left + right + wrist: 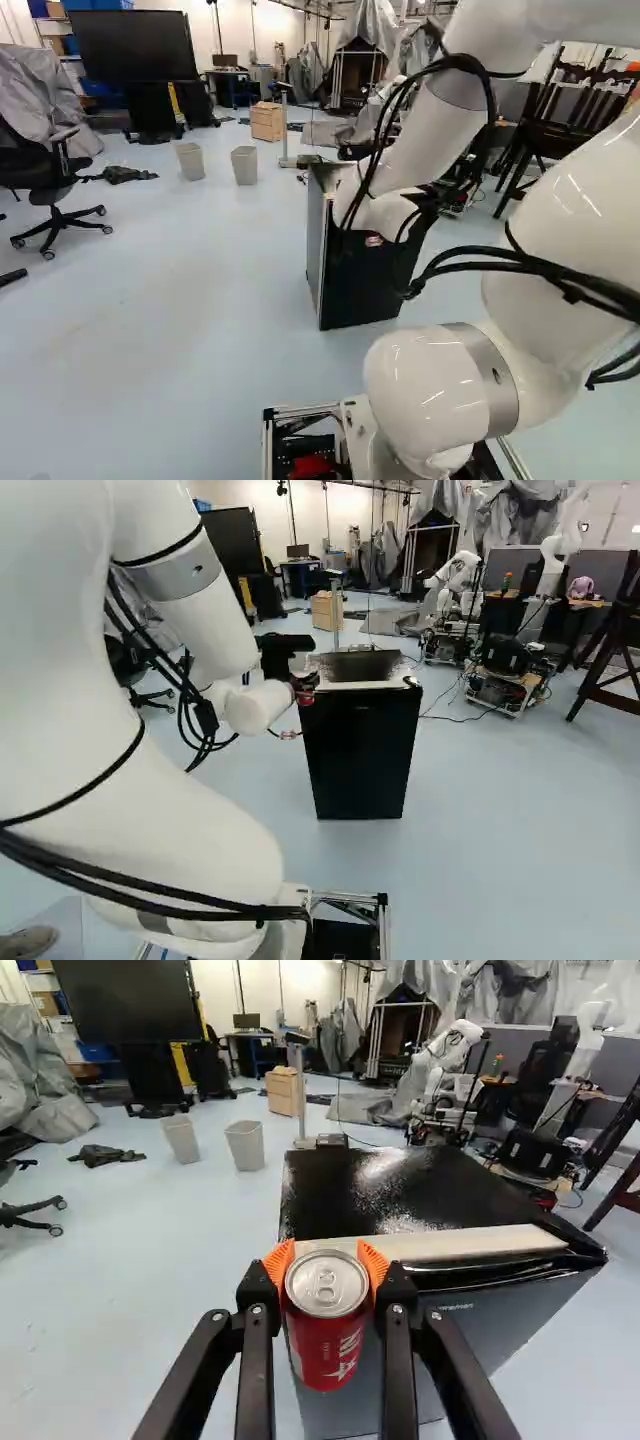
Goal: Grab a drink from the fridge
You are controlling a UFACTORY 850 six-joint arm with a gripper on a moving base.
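Note:
In the right base view my gripper (303,687) is at the front upper edge of the black fridge (361,750), partly hidden by the wrist. The wrist view shows the gripper (327,1278) with its orange pads on both sides of a red drink can (328,1345), shut on it. The can is upright, its silver lid facing the camera. Behind it lie the fridge's glossy top (385,1185) and a pale strip along the front edge. The fridge door looks closed; its inside is hidden.
Two grey bins (244,165) stand beyond the fridge, near a wooden drawer unit (267,121). An office chair (50,185) is at the left of the left base view. Another robot (460,580) stands behind the fridge, and a dark wooden frame (612,670) at the far right.

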